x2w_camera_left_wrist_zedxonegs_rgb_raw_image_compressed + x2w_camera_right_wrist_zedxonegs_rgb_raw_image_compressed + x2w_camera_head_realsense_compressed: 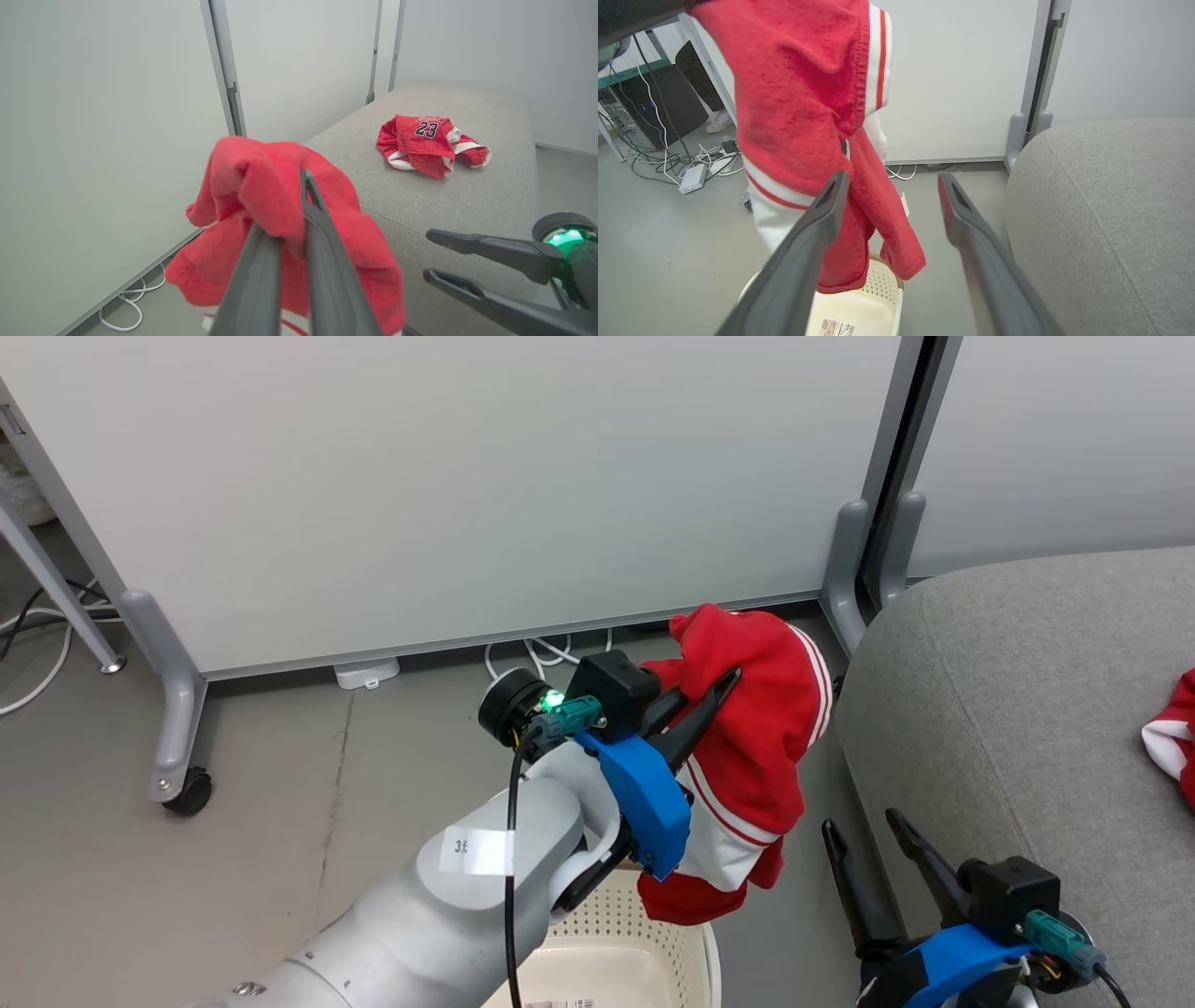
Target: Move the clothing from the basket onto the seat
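My left gripper (pixel 700 695) is shut on a red garment with white trim (pixel 756 747), holding it in the air above the basket (pixel 644 943) and just left of the seat's (pixel 1027 691) rounded edge. In the left wrist view the cloth (pixel 261 186) covers only the left finger's tip. The cream perforated basket (pixel 878 298) stands on the floor below the hanging cloth (pixel 808 93). A red jersey printed 23 (pixel 425 140) lies on the grey seat (pixel 467 205). My right gripper (pixel 864 831) stands open and empty low beside the seat's front, its fingers (pixel 966 210) apart.
A white wheeled partition panel (pixel 467 476) stands behind, with a castor foot (pixel 187 793) and white cables (pixel 541 653) on the floor under it. In the right wrist view, a dark computer tower (pixel 649 102), tangled cables (pixel 691 163) and a person's shoe (pixel 718 122) sit to the left.
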Motion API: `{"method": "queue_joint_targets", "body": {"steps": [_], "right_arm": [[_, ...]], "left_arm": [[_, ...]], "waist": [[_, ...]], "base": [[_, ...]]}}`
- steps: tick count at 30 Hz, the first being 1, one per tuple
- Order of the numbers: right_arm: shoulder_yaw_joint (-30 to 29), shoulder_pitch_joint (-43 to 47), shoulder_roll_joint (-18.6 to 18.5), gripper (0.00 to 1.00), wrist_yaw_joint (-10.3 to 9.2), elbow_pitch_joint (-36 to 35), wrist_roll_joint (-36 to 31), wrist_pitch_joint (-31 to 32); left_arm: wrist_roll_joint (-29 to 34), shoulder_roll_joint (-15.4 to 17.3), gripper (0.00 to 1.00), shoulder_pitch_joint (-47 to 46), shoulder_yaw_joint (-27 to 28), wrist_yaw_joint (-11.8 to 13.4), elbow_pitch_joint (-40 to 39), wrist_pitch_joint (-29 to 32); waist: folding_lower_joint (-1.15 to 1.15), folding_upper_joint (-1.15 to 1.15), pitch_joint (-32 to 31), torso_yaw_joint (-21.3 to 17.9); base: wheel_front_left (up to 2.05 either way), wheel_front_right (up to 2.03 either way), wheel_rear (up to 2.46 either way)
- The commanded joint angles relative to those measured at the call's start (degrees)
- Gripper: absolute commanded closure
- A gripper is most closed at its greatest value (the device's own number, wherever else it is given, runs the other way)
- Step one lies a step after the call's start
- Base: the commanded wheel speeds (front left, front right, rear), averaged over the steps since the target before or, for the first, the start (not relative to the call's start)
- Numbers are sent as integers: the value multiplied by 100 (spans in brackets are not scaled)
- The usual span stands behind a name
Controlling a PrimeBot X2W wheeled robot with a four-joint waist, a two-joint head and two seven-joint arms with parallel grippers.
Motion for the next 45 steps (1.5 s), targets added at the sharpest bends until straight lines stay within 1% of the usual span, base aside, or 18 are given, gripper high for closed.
{"method": "queue_joint_targets", "body": {"steps": [1,7,17,25,28,32,37,45], "right_arm": [[20,88,-4,0,2,-31,-9,25],[77,88,-4,0,2,-93,-19,85],[103,84,-4,0,2,-153,3,106],[626,-96,-7,0,1,-309,141,328],[723,-197,-7,0,2,-295,130,380],[898,-455,-7,0,2,-143,159,551],[918,-883,-7,0,1,149,99,760],[1043,-1560,-7,0,1,774,145,826]], "left_arm": [[-45,-7,100,-115,-31,-7,21,-28],[-144,-19,100,-264,-114,-7,4,-28],[-187,-19,100,-160,-178,-8,-6,-28],[-199,-21,100,-130,-199,-8,26,-28],[-195,-19,100,-137,-191,-8,32,-28],[-191,-19,100,-138,-188,-8,12,-28],[-167,-20,100,-125,-205,-8,-10,-28],[-204,-21,100,-134,-281,-8,-89,-28]], "waist": [[1,0,-7,-13],[1,0,-17,-81],[1,0,35,-120],[1,0,86,-138],[1,0,102,-151],[1,0,135,-170],[1,0,169,-175],[1,0,198,-125]], "base": [[0,0,0],[0,0,0],[0,0,0],[0,0,0],[0,0,0],[0,0,0],[0,0,0],[0,0,0]]}}
